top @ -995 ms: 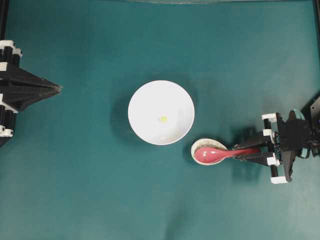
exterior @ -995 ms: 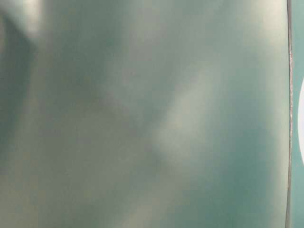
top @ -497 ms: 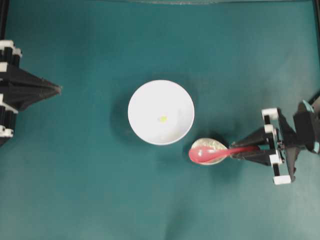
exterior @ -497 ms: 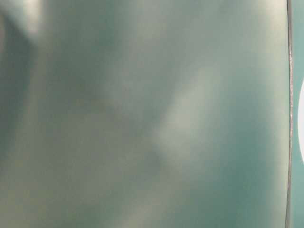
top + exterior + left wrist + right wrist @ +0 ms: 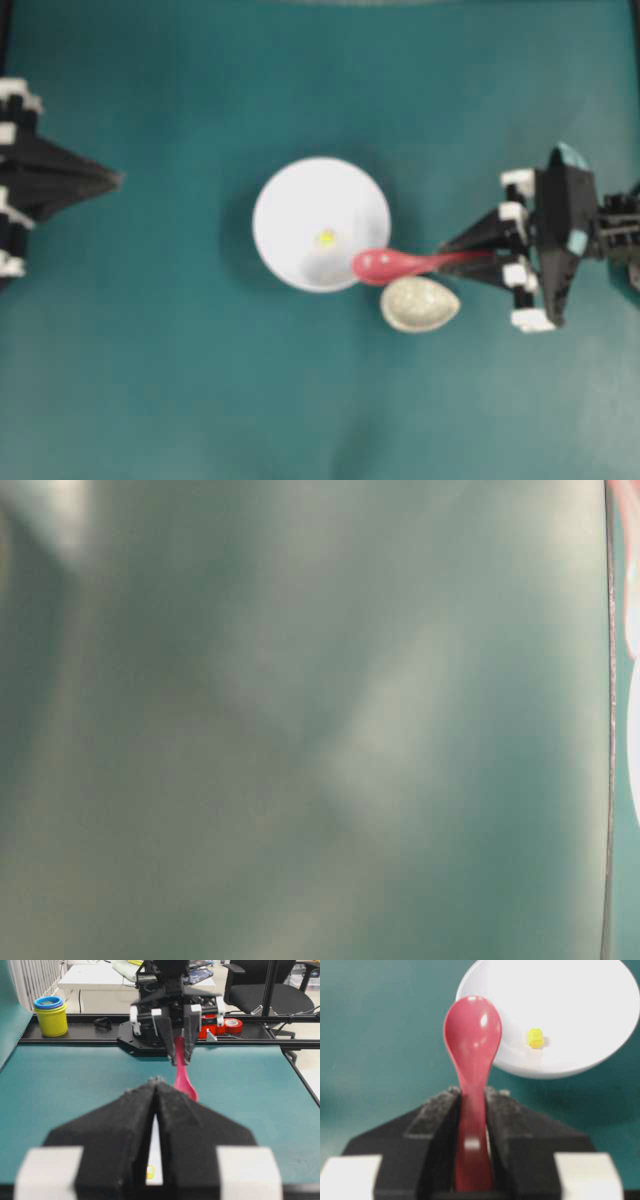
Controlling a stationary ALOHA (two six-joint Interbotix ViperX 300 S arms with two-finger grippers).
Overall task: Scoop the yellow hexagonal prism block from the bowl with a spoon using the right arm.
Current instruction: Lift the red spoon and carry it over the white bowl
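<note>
Right arm holds spoon over bowl edge.
Right gripper (image 5: 470, 257) reaches in level from the right, fingers clamped on the handle of the spoon (image 5: 385, 264); scoop sits over the rim of the bowl (image 5: 290, 200), above the speckled dish (image 5: 420, 305). Yellow block (image 5: 325, 238) lies in the bowl, near the scoop. Left gripper (image 5: 115, 179) parked far left, fingers pressed together, holding nothing.
</note>
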